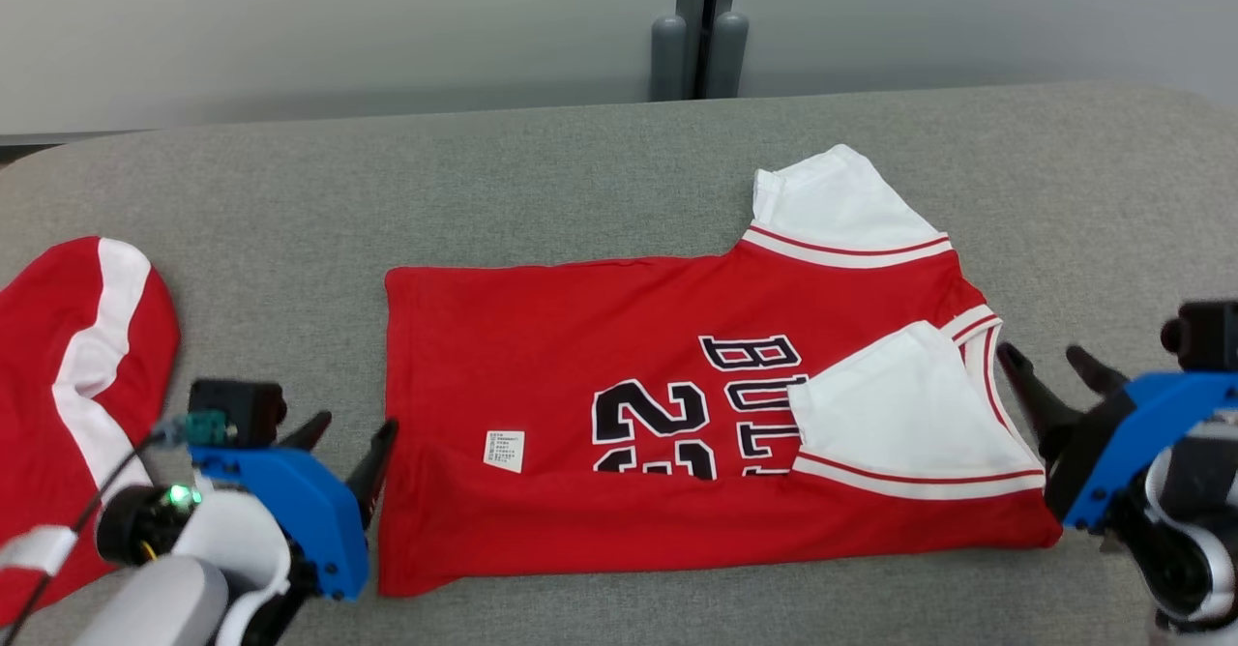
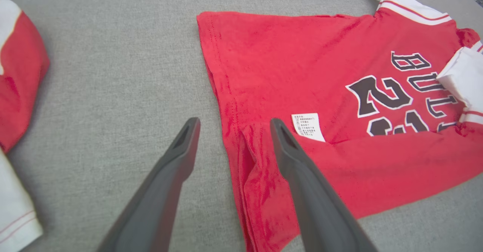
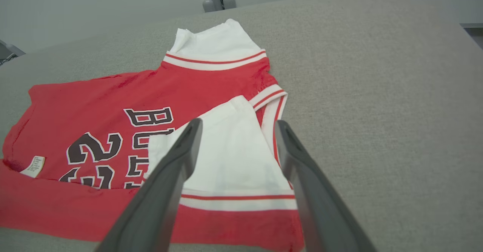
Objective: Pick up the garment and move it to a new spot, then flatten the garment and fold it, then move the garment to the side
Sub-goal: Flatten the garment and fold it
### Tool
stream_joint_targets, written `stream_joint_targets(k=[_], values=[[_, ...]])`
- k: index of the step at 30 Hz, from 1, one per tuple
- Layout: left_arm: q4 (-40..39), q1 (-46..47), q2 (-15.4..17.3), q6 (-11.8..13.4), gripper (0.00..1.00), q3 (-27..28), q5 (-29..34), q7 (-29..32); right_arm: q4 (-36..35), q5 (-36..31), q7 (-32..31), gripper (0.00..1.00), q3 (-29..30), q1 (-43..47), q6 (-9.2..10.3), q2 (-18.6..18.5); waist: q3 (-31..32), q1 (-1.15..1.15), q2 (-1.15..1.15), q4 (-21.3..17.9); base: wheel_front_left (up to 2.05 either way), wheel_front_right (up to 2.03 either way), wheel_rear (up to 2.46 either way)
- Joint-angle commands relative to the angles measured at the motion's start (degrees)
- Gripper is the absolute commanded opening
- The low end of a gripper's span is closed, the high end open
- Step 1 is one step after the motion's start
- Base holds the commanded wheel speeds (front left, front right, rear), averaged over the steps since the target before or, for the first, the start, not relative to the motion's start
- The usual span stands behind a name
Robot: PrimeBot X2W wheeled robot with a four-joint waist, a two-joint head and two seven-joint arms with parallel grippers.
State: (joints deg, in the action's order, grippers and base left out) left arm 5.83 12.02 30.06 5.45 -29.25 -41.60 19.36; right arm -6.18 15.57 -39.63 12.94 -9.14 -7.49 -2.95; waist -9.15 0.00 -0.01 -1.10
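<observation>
- Red basketball jersey (image 1: 580,356), soft knit with white sleeves and black lettering edged in white, lies flat in the middle of the grey fabric-covered surface (image 1: 580,191). Its hem is toward my left and its collar toward my right.
- The near long side is folded up over the front, and the fold hides the lower part of the numerals.
- A small white care label (image 1: 504,451) sits at the edge of that fold, toward the hem end.
- The near white sleeve (image 1: 899,404) is folded in over the chest and covers the end of the lettering. The far white sleeve (image 1: 832,201) lies flat, pointing toward the back.
- My left gripper (image 1: 356,424) is just beside the hem corner, spread wide and holding nothing. In the left wrist view, one of its fingers (image 2: 302,176) is over the cloth and the other over bare grey surface.
- My right gripper (image 1: 1041,351) is just off the collar end, also spread wide and empty.
- Neither gripper touches the cloth.
- A second red-and-white garment (image 1: 58,356) lies at the far left, well apart from the jersey.
- Two grey posts (image 1: 696,46) stand behind the surface against a pale wall.
</observation>
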Motion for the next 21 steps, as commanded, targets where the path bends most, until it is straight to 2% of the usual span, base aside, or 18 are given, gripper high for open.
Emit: stream_joint_targets(k=[1, 4, 8, 13, 21], values=[[0.35, 3.89, 1.22, -1.14, 1.00, 0.33, -0.70, 2.54, -0.87, -0.05, -2.68, 1.00, -1.26, -3.48, -0.01, -0.91, -0.42, 0.00, 0.01, -0.37, 0.00, 0.00, 0.00], [1.05, 7.47, 2.04, -2.08, 1.00, 0.98, -1.77, 5.60, -0.45, 0.04, -5.24, 1.00, -2.93, -7.75, -0.01, -2.41, -1.20, 0.00, 0.01, -0.98, 0.00, 0.00, 0.00], [3.53, 13.97, 3.28, -4.23, 1.00, 2.52, -4.97, 10.89, 5.16, 1.89, -8.01, 1.00, -5.52, -17.66, -0.01, -4.07, -3.69, 0.00, 0.01, -2.77, 0.00, 0.00, 0.00], [7.56, 22.38, 4.00, -6.63, 1.00, 1.23, -2.95, 13.92, 14.16, 1.91, -6.94, 1.00, -9.81, -28.68, -0.01, -6.28, -8.36, 0.00, 0.01, -3.67, 0.00, 0.00, 0.00], [15.18, 31.45, 3.92, -7.86, 1.00, -0.80, 1.60, 14.42, 22.49, 3.06, -2.52, 1.00, -16.02, -39.44, -0.01, -5.99, -15.73, 0.00, 0.01, -5.52, 0.00, 0.00, 0.00]])
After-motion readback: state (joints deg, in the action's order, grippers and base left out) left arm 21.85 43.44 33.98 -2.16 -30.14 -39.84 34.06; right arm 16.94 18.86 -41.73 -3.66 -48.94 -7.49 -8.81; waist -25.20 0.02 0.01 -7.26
